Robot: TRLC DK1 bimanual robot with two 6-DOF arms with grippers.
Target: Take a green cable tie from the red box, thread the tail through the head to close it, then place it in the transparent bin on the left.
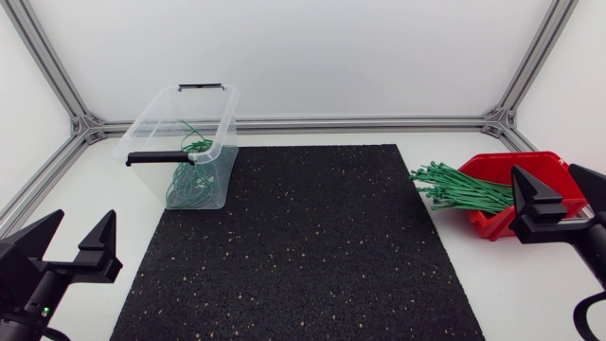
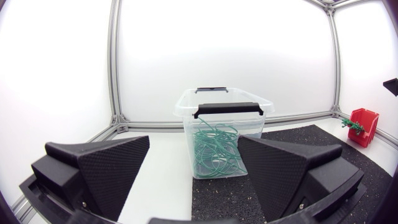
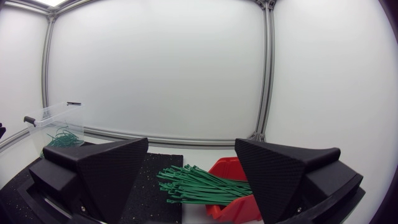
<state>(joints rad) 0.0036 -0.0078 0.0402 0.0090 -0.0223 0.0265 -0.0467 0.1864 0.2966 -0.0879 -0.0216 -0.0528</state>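
Hovering wide open and empty, both jaws are holding nothing; green cable ties [image 1: 457,188] are spilling, tangled, over the red box [image 1: 494,168] beside the right jaws; any grab is risking dragging out several together.

Open mat [image 1: 303,246] between transparent bin [image 1: 151,121] and red box [image 1: 530,161]

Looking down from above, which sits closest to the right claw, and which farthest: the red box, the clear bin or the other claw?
1. Red box, right beside the right gripper.
2. Bin, back left.
3. Left gripper, front left corner, farthest.
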